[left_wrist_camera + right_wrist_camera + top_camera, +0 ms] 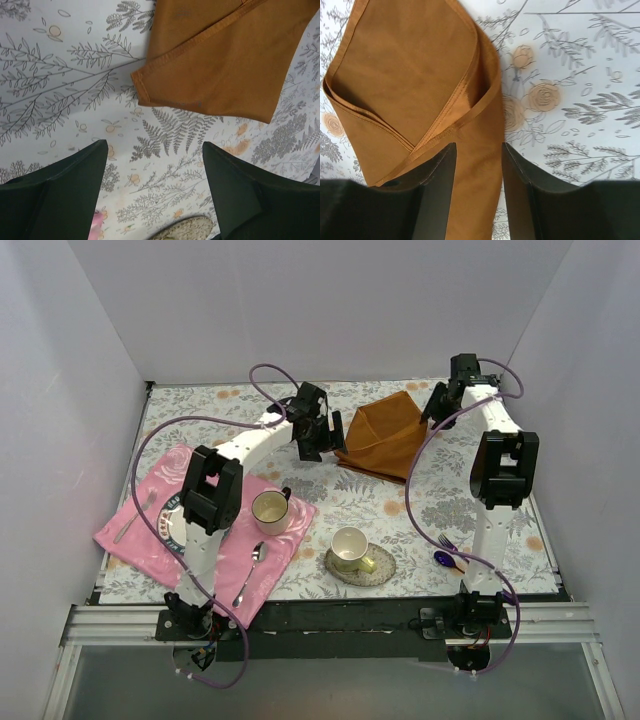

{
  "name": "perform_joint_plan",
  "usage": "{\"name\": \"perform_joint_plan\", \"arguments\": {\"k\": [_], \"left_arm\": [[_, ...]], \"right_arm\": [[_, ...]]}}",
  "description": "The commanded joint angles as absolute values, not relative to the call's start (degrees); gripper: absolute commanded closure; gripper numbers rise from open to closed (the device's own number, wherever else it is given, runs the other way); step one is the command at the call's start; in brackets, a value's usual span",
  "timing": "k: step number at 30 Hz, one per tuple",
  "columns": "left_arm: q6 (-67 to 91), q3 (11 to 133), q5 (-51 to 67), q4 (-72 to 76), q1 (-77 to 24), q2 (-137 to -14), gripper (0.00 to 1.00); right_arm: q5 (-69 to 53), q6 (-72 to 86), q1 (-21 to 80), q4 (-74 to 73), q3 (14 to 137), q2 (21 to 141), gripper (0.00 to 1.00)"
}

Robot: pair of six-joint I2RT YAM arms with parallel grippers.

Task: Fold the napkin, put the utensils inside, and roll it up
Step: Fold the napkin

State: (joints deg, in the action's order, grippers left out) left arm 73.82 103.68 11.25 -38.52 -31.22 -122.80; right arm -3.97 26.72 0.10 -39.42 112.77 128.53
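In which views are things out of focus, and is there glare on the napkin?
Left wrist: the left fingers look soft-edged, the tablecloth print sharp. Right wrist: the right fingers blur, the napkin is sharp, no glare. Top view: even light, faint shadows.

Illumination: bright, diffuse, overhead. Shadows beneath each arm are faint and soft-edged. In the wrist views the near fingers (65,195) render dark and soft; surfaces ahead of the fingertips are sharper. The napkin (410,75) shows mild sheen.

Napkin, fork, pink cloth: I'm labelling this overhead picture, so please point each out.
napkin (385,435), top view, middle of the folded cloth.
fork (449,544), top view, near its tines.
pink cloth (295,530), top view, bare right corner.
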Motion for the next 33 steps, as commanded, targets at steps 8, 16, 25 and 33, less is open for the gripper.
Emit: {"name": "perform_joint_plan", "arguments": {"k": [8,16,25,33], "left_arm": [[76.73,110.83,11.78,-38.24,-30.5,-127.88,0.23],[79.63,108.99,13.27,-35.86,-29.09,-128.32,0.25],[81.3,108.98,15.38,-34.37,-28.83,-129.73,0.3],[82.18,110.3,16.52,-34.19,-28.83,-130.69,0.39]], "right_arm": [[-4.31,25.31,0.53,-38.5,114.7,131.66,0.54],[-3.95,21.63,0.53,-38.06,116.46,134.29,0.55],[-5.97,21.0,0.53,-36.65,119.35,135.88,0.61],[-8.96,22.94,0.53,-34.9,119.53,135.18,0.65]]}}
